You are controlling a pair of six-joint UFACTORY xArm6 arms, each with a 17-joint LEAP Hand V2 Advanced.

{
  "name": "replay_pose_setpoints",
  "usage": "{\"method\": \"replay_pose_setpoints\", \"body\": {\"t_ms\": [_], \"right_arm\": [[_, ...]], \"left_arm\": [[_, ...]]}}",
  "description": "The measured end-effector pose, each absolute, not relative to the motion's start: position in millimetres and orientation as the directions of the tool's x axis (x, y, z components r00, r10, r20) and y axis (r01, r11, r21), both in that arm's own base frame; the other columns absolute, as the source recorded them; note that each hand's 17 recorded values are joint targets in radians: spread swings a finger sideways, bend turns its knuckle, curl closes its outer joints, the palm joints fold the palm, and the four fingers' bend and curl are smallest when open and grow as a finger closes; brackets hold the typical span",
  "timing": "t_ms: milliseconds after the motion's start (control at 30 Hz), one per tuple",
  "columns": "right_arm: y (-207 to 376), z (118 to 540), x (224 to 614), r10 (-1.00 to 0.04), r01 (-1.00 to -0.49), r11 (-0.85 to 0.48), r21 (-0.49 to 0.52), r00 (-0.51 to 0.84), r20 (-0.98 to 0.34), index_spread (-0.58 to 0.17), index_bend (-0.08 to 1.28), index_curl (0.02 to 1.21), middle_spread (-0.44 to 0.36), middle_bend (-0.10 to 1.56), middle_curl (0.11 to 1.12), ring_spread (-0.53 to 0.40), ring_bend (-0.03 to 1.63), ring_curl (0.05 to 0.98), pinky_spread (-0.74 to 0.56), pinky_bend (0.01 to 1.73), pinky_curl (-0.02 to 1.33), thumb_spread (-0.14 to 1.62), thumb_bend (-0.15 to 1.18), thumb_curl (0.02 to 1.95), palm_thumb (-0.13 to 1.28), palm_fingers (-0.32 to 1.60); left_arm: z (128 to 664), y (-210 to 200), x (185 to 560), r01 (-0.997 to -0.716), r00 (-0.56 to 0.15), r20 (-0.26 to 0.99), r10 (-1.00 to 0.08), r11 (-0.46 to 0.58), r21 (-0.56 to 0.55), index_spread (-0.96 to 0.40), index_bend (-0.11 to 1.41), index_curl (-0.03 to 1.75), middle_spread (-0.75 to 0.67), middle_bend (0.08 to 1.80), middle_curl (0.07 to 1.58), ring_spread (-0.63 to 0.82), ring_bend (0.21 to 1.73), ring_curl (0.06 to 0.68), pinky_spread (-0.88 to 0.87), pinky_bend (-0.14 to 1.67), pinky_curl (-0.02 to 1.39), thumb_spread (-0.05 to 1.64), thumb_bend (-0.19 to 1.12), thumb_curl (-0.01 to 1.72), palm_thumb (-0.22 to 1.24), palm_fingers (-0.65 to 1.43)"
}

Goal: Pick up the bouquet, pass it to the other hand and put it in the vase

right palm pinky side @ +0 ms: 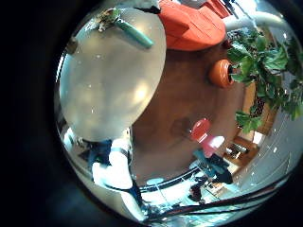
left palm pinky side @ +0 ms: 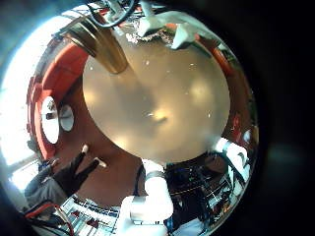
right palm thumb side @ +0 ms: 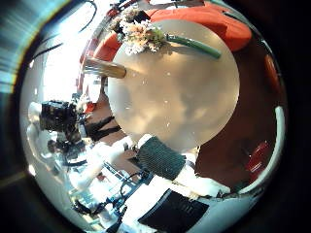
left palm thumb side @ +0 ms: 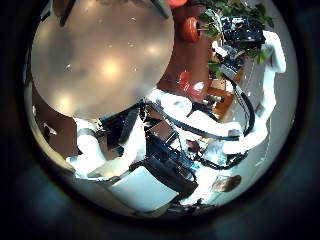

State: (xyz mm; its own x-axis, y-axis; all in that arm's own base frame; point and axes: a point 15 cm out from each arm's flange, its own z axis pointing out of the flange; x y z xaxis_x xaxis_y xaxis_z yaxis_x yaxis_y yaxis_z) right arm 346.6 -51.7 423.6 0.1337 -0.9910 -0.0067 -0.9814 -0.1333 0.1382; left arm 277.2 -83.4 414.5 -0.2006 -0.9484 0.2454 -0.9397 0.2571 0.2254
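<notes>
The bouquet (right palm thumb side: pixel 146 37) lies on its side on the round table (right palm thumb side: pixel 180 97) near the far edge, its wrapped stem (right palm thumb side: pixel 194 46) pointing along the rim. It also shows in the right little finger side palm view (right palm pinky side: pixel 123 24) and the left little finger side palm view (left palm pinky side: pixel 162 31). The vase (right palm thumb side: pixel 103 68) stands at the table's edge beside the bouquet; it is tall in the left little finger side palm view (left palm pinky side: pixel 98 44). Both palms are well away from the table, which shows whole (left palm pinky side: pixel 157 98).
A robot arm (left palm pinky side: pixel 148 202) rises at the table's near edge and also shows in the right thumb side palm view (right palm thumb side: pixel 160 155). The left thumb side palm view shows the table (left palm thumb side: pixel 95 60) and arm parts (left palm thumb side: pixel 150 175). Potted plants (right palm pinky side: pixel 260 76) and furniture stand around.
</notes>
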Motion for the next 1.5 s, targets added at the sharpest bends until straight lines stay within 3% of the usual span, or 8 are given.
{"method": "replay_pose_setpoints", "body": {"t_ms": [233,433,633,933,1100,1233,1500], "right_arm": [[-62,413,350,-0.990,-0.976,-0.140,0.168,0.138,-0.021,-0.303,0.16,0.28,0.005,0.30,0.37,0.063,0.60,0.242,0.39,0.55,0.28,1.24,-0.02,0.26,0.20,0.33],[-71,414,364,-0.989,-0.976,-0.147,0.163,0.146,-0.022,-0.304,0.16,0.28,0.006,0.31,0.38,0.057,0.63,0.238,0.38,0.57,0.27,1.24,-0.02,0.25,0.20,0.34],[-78,401,392,-0.978,-0.958,-0.208,0.199,0.203,-0.046,-0.296,0.15,0.28,-0.001,0.31,0.37,0.007,0.68,0.245,0.30,0.60,0.27,1.16,-0.01,0.28,0.25,0.34],[-81,378,460,-0.988,-0.980,-0.149,0.134,0.144,-0.050,-0.260,0.17,0.28,0.004,0.34,0.38,-0.003,0.70,0.241,0.27,0.60,0.25,1.11,-0.02,0.33,0.38,0.32],[-78,336,491,-0.993,-0.983,-0.110,0.146,0.103,-0.054,-0.271,0.19,0.30,-0.013,0.36,0.39,-0.014,0.69,0.237,0.26,0.57,0.23,1.12,-0.03,0.34,0.37,0.34],[-79,299,517,-0.995,-0.986,-0.091,0.139,0.084,-0.053,-0.291,0.23,0.33,-0.006,0.34,0.38,0.005,0.63,0.219,0.29,0.53,0.21,1.12,-0.02,0.35,0.35,0.32],[-83,234,546,-0.997,-0.987,-0.054,0.150,0.044,-0.068,-0.302,0.18,0.34,-0.013,0.32,0.37,-0.003,0.61,0.211,0.28,0.49,0.19,1.13,-0.02,0.36,0.34,0.37]], "left_arm": [[434,-77,282,-0.956,-0.169,0.241,-0.956,0.219,0.197,0.11,0.18,0.38,0.44,0.19,0.31,0.59,0.46,0.206,0.54,0.19,0.27,1.08,-0.02,0.34,0.42,0.09],[433,-78,276,-0.951,-0.158,0.254,-0.954,0.216,0.220,0.11,0.18,0.38,0.44,0.19,0.31,0.59,0.46,0.204,0.54,0.19,0.27,1.08,-0.02,0.33,0.42,0.09],[438,-91,270,-0.937,-0.208,0.251,-0.945,0.266,0.225,0.11,0.18,0.37,0.44,0.19,0.31,0.59,0.46,0.205,0.54,0.19,0.27,1.09,-0.02,0.34,0.42,0.09],[439,-103,259,-0.912,-0.291,0.246,-0.925,0.346,0.221,0.11,0.18,0.37,0.45,0.19,0.31,0.60,0.46,0.204,0.55,0.19,0.27,1.09,-0.02,0.34,0.42,0.09],[427,-99,251,-0.896,-0.314,0.256,-0.914,0.375,0.238,0.11,0.18,0.37,0.45,0.19,0.31,0.60,0.45,0.204,0.55,0.19,0.28,1.10,-0.02,0.34,0.42,0.08],[420,-98,253,-0.897,-0.311,0.258,-0.915,0.373,0.239,0.11,0.19,0.37,0.46,0.19,0.31,0.60,0.45,0.204,0.55,0.19,0.28,1.10,-0.02,0.33,0.42,0.08],[412,-98,259,-0.903,-0.304,0.262,-0.916,0.365,0.228,0.11,0.19,0.38,0.46,0.19,0.31,0.59,0.44,0.205,0.55,0.19,0.27,1.10,-0.02,0.33,0.42,0.08]]}}
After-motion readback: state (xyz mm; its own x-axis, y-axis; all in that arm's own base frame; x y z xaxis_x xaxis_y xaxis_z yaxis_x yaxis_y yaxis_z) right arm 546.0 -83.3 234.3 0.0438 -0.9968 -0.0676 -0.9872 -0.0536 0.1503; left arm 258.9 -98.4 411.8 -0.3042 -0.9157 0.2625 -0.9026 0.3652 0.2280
